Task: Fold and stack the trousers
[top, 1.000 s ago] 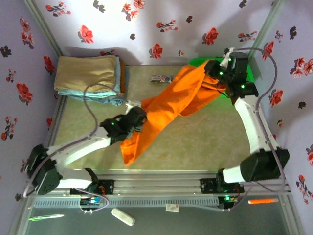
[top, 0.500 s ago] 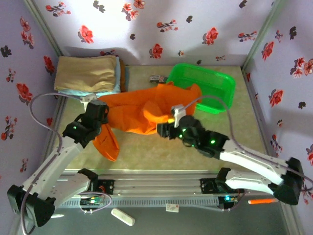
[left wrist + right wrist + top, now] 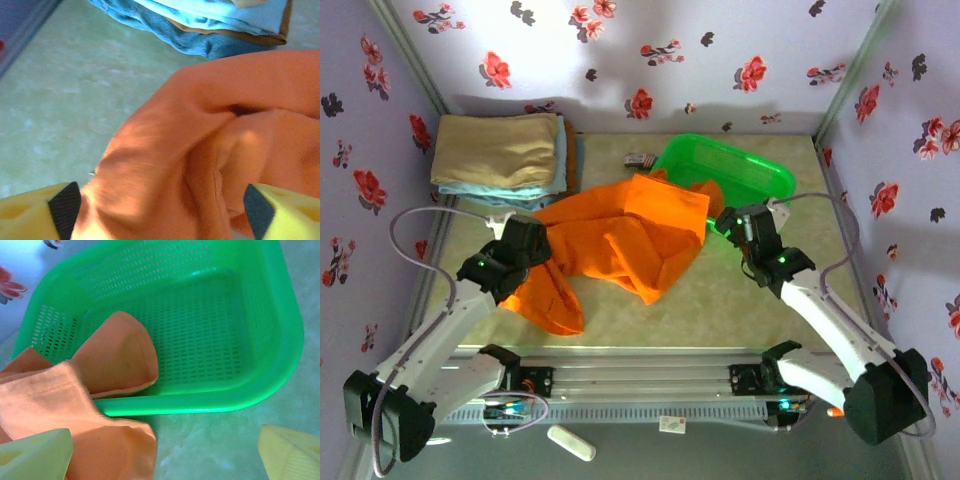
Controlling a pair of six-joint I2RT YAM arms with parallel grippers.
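The bright orange trousers (image 3: 620,235) lie rumpled across the middle of the table, with one lobe (image 3: 548,300) trailing toward the front left. My left gripper (image 3: 525,245) sits at their left edge. In the left wrist view it (image 3: 160,215) is open, its fingers wide apart with bunched trousers (image 3: 165,150) between them. My right gripper (image 3: 735,222) hovers at the trousers' right edge beside the green basket (image 3: 775,180). In the right wrist view it (image 3: 162,460) is open, facing the basket. One trouser end (image 3: 115,355) is draped over the basket rim (image 3: 200,402).
A folded tan cloth (image 3: 495,150) lies on a folded light blue cloth (image 3: 535,192) at the back left; the blue cloth (image 3: 210,30) is just beyond the trousers. A small dark object (image 3: 640,159) lies near the back wall. Flowered walls enclose the table.
The right gripper has let go of the trousers and swung right and back to the basket. The trousers now lie spread wider. The left gripper has moved left.
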